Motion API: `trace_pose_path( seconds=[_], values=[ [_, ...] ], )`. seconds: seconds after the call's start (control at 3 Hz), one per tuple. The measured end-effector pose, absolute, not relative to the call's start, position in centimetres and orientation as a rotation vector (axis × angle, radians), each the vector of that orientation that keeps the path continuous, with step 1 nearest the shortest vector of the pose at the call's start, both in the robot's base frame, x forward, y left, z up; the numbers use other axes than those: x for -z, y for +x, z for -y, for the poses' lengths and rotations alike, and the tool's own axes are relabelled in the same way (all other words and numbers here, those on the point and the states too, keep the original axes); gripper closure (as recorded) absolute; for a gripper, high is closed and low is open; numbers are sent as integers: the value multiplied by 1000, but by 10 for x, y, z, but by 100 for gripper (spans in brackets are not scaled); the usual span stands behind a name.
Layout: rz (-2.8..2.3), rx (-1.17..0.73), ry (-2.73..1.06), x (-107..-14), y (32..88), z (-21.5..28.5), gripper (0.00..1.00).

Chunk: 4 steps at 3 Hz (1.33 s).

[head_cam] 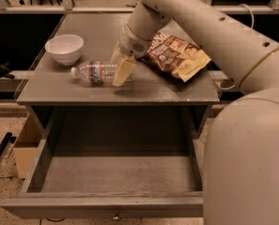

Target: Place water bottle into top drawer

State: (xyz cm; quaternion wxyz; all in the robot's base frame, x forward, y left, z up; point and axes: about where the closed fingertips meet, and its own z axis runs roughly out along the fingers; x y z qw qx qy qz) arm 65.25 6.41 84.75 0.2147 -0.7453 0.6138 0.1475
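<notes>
The water bottle (95,72) lies on its side on the grey table top (83,93), white cap pointing left toward the bowl. My gripper (120,63) is down at the bottle's right end, its cream fingers open on either side of the bottle's lower half. The arm reaches in from the upper right. The top drawer (102,207) is pulled fully out below the table's front edge; its inside is bare, and its small metal knob (115,216) shows at the bottom.
A white bowl (64,48) stands at the table's left, just behind the bottle's cap. A brown snack bag (177,55) lies to the right of my gripper. A cardboard box (25,146) sits on the floor left of the drawer.
</notes>
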Motion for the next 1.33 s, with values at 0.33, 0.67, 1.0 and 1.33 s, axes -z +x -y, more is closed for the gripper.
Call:
trace_pose_path(
  seconds=[0.33, 0.67, 1.0, 1.33],
  values=[
    [-1702, -409, -2067, -847, 652, -64, 61],
    [-1702, -409, -2067, -847, 652, -64, 84],
    [-1702, -409, -2067, -847, 652, -64, 100],
    [-1703, -409, -2067, -847, 652, -64, 100]
  ],
)
